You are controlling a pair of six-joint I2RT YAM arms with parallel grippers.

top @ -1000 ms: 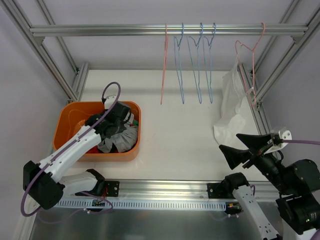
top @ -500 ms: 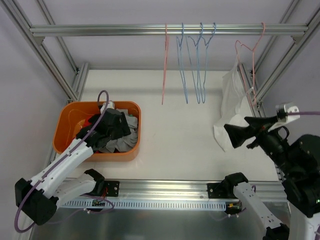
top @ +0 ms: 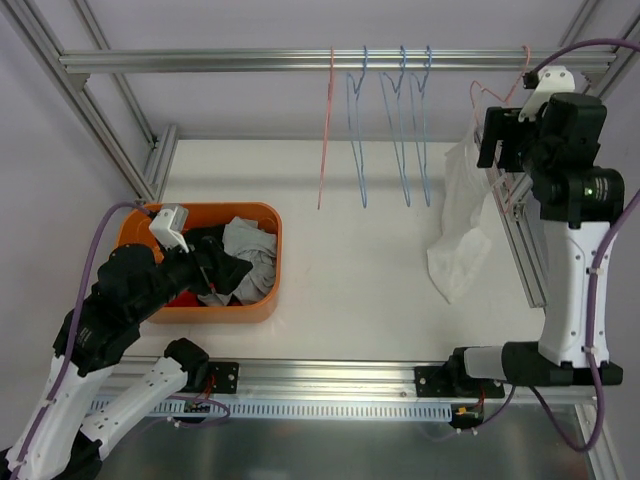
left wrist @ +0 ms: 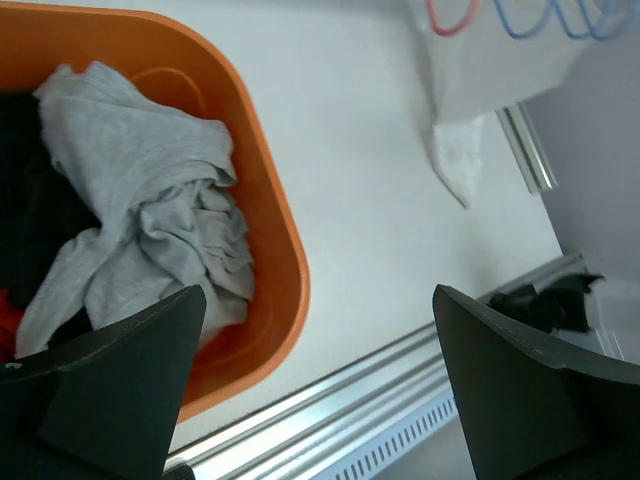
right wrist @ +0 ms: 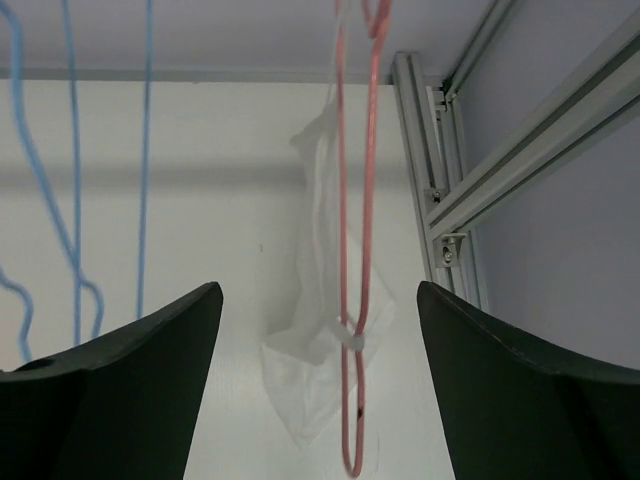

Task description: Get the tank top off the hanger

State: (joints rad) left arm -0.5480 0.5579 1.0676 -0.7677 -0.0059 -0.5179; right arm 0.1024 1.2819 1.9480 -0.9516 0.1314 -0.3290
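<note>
A white tank top (top: 458, 230) hangs from a pink hanger (top: 507, 100) at the right end of the rail, its lower part resting on the table. In the right wrist view one strap of the tank top (right wrist: 318, 340) loops round the hanger wire (right wrist: 342, 230). My right gripper (top: 496, 140) is raised beside that hanger. It (right wrist: 319, 290) stands open with the wire between its fingers, touching neither. My left gripper (top: 218, 275) hovers open over the orange bin (top: 130, 235), and in the left wrist view it (left wrist: 318, 298) holds nothing.
The bin (left wrist: 280, 250) holds a grey garment (left wrist: 150, 200) and dark clothes. Bare blue hangers (top: 390, 130) and a second pink hanger (top: 327, 130) hang mid-rail (top: 250, 61). Aluminium frame posts (right wrist: 440, 180) stand close on the right, and a slotted rail (top: 330, 378) runs along the near edge.
My left gripper opened, left the grey garment in the bin and rose above it. My right arm moved away from the near edge to the pink hanger.
</note>
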